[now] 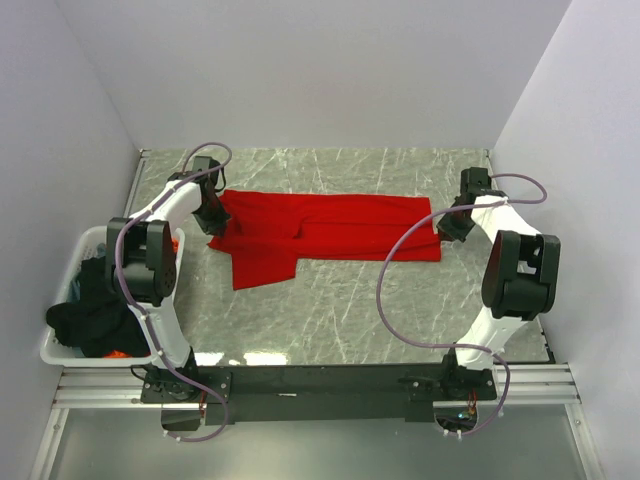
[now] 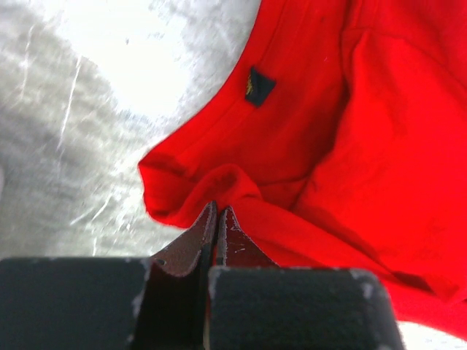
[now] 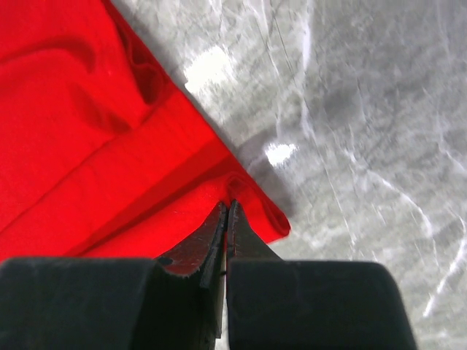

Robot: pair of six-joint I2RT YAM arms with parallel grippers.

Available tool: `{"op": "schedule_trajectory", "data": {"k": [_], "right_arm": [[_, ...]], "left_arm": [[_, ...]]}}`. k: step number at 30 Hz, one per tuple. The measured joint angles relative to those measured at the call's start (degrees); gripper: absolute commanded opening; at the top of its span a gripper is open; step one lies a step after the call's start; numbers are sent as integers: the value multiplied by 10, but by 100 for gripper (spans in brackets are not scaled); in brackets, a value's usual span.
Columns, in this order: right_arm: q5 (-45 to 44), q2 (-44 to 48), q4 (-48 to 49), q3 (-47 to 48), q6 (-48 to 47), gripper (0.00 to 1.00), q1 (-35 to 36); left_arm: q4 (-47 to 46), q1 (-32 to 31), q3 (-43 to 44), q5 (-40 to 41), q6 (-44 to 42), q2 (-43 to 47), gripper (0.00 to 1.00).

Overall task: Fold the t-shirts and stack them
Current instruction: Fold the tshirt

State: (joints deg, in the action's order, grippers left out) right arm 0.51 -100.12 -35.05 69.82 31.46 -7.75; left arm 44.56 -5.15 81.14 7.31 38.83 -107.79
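Note:
The plain red t-shirt (image 1: 330, 228) lies stretched left to right across the far half of the marble table, folded lengthwise, one sleeve (image 1: 262, 268) sticking toward me. My left gripper (image 1: 213, 222) is shut on its left end; in the left wrist view the fingertips (image 2: 217, 211) pinch a bunched red edge (image 2: 226, 182) near the small black neck label (image 2: 258, 85). My right gripper (image 1: 445, 226) is shut on its right end; in the right wrist view the gripper (image 3: 228, 208) pinches the folded corner (image 3: 255, 197). Black t-shirts (image 1: 95, 305) lie heaped in the basket.
A white slotted basket (image 1: 88, 238) stands at the table's left edge beside my left arm, with something orange (image 1: 118, 353) under the black cloth. Grey walls close in the table at the back and both sides. A black rail (image 1: 320, 380) runs along the near edge.

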Motion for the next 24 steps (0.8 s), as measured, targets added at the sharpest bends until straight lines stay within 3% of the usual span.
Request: {"op": "schedule_trajectory", "data": {"k": [17,22,24], "right_arm": [[32,-40,93,-1,-9,2,0],[32,-52,99,-2,-9,17,0],[32,-52,100,-6,-10,21,0]], "left_arm": [[-67,2,-12,-2,-5,-9,4],[-72,2,-19,-1,-5,-9,16],[-73,2,-19,1,-6,-9,31]]}}
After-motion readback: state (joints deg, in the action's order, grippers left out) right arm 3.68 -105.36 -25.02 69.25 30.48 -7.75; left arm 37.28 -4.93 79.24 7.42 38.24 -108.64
